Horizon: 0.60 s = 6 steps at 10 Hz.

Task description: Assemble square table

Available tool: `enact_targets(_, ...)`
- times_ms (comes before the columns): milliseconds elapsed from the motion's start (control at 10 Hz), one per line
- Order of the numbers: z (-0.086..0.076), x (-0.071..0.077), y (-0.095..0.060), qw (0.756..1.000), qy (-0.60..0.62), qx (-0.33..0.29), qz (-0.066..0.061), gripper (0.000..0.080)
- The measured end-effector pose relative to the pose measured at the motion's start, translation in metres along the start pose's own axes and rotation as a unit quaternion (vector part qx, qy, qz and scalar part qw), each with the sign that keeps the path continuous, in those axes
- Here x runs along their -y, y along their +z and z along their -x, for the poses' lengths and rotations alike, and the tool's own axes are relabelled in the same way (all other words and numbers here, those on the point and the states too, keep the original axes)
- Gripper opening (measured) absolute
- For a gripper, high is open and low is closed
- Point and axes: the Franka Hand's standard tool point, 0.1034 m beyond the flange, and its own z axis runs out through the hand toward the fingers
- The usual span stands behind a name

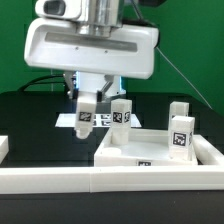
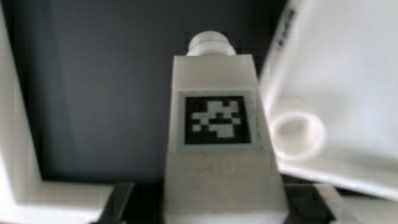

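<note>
My gripper is shut on a white table leg with a black-and-white tag, held upright just above the black surface, off the near left corner of the square table slab. In the wrist view the leg fills the middle between my gripper fingers. Its threaded tip points away from the camera. Beside it lies the slab's rim with a round hole. A second leg stands upright at the slab's right side. A third leg stands in a far corner of the slab.
The long white rail edges the black work surface along the front. The marker board lies flat behind the held leg. A white block shows at the exterior view's left edge. A green wall closes the back.
</note>
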Motion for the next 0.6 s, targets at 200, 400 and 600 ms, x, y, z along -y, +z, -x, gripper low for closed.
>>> enact_targets(200, -0.021, 0.020, -0.016, 1.000, 0.006, 0.000, -0.008, 0.0290)
enact_targets(400, -0.023, 0.024, -0.016, 1.000, 0.000, -0.005, -0.007, 0.0290)
enact_targets(600, -0.023, 0.024, -0.015, 1.000, 0.000, -0.005, -0.007, 0.0290)
